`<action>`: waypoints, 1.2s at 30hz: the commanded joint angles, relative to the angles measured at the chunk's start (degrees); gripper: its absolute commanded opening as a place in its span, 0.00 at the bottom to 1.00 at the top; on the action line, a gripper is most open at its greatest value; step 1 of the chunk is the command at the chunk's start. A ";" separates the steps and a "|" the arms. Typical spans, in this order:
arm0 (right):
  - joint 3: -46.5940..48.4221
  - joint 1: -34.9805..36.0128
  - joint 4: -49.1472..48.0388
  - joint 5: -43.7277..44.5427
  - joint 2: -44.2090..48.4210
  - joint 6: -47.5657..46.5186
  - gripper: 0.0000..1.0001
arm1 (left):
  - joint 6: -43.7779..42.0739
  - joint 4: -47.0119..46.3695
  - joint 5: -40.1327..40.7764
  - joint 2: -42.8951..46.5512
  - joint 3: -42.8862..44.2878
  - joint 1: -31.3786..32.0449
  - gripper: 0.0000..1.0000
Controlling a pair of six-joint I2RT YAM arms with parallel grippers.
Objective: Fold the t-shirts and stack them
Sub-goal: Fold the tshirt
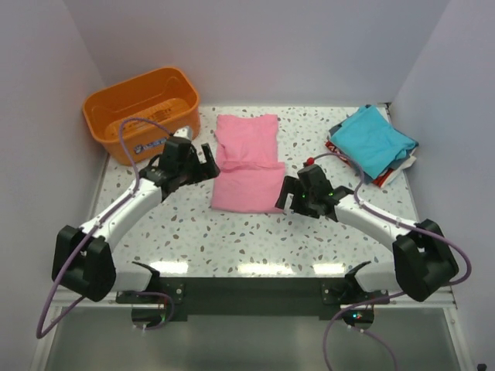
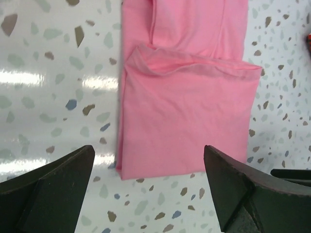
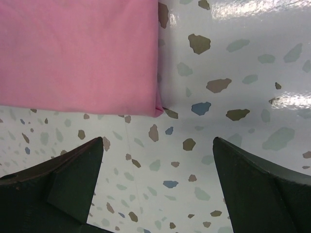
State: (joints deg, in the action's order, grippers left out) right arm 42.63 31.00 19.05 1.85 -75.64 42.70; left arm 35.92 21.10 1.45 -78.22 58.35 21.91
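Observation:
A pink t-shirt (image 1: 247, 164) lies partly folded in the middle of the speckled table, its near half doubled over. It also shows in the left wrist view (image 2: 187, 111) and the right wrist view (image 3: 77, 53). My left gripper (image 1: 206, 164) is open and empty at the shirt's left edge. My right gripper (image 1: 288, 196) is open and empty just off the shirt's near right corner. A stack of folded shirts with a teal one (image 1: 373, 141) on top, red and white below, lies at the back right.
An orange plastic basket (image 1: 143, 108) stands at the back left. White walls close the table on the left, back and right.

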 commanded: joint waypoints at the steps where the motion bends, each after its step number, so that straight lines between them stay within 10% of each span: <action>1: 0.87 0.81 -2.87 -1.76 -2.32 3.61 0.98 | 3.80 -1.50 0.23 0.95 -8.92 -0.11 1.00; 11: 2.19 2.04 -4.28 -1.76 -10.49 6.61 0.96 | 6.35 -9.14 -7.25 -4.21 -15.89 -0.11 0.93; 20: 1.40 2.31 -5.95 -1.76 -12.26 8.63 0.92 | 6.97 -17.05 -13.84 -8.09 -20.99 -0.03 0.52; 29: 0.43 3.10 -7.62 -1.76 -13.57 9.51 0.68 | 7.85 -20.22 -15.61 -10.82 -24.77 -0.03 0.00; 36: 0.26 3.27 -8.24 0.34 -14.36 10.48 0.54 | 8.37 -20.49 -13.23 -8.18 -28.28 -0.03 0.00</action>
State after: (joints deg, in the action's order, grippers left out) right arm 43.83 33.82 10.66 0.49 -88.66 51.94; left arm 44.47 -2.55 -13.76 -86.39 33.47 21.82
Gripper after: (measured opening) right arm 0.560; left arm 0.034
